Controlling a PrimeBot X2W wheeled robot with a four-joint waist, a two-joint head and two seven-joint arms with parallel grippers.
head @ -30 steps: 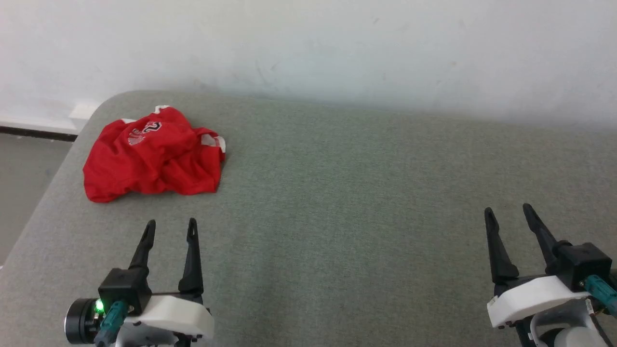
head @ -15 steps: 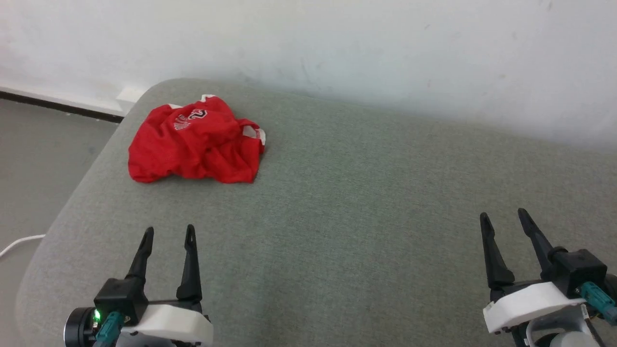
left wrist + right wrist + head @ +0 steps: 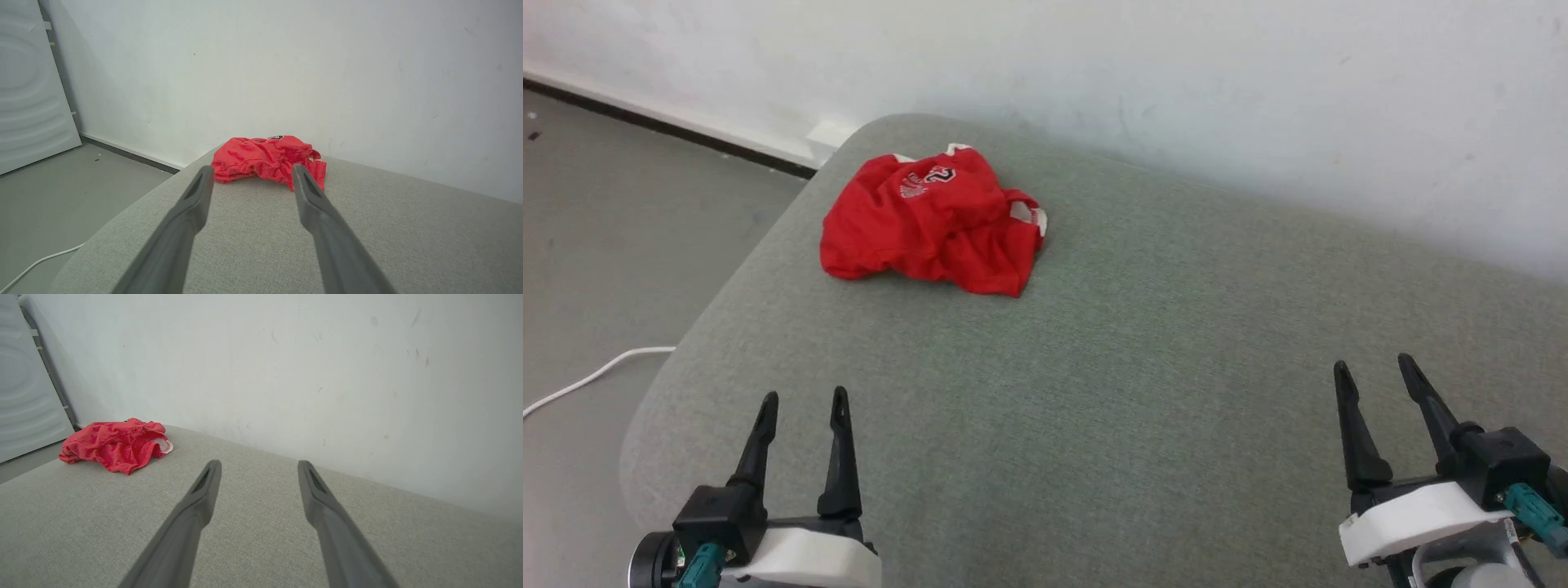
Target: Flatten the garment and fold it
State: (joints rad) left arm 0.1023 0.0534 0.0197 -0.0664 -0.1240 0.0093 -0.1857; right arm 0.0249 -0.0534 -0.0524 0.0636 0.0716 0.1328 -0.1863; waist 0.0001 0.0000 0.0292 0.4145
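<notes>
Head view, nearest us: left pincer (image 3: pixel 804 394) at lower left, right pincer (image 3: pixel 1372 361) at lower right, both spread wide, gripping nothing, over grey fabric table (image 3: pixel 1135 367). We note white cable (image 3: pixel 588 380) on floor (image 3: pixel 621 245) left of table. Farther: garment (image 3: pixel 931 220), red, crumpled heap at table's far left corner, well apart from both pincers. Beyond: white wall (image 3: pixel 1176 65).

Left claw (image 3: pixel 803 397) low, fingers spread and empty, right claw (image 3: pixel 1372 365) likewise, well apart
</notes>
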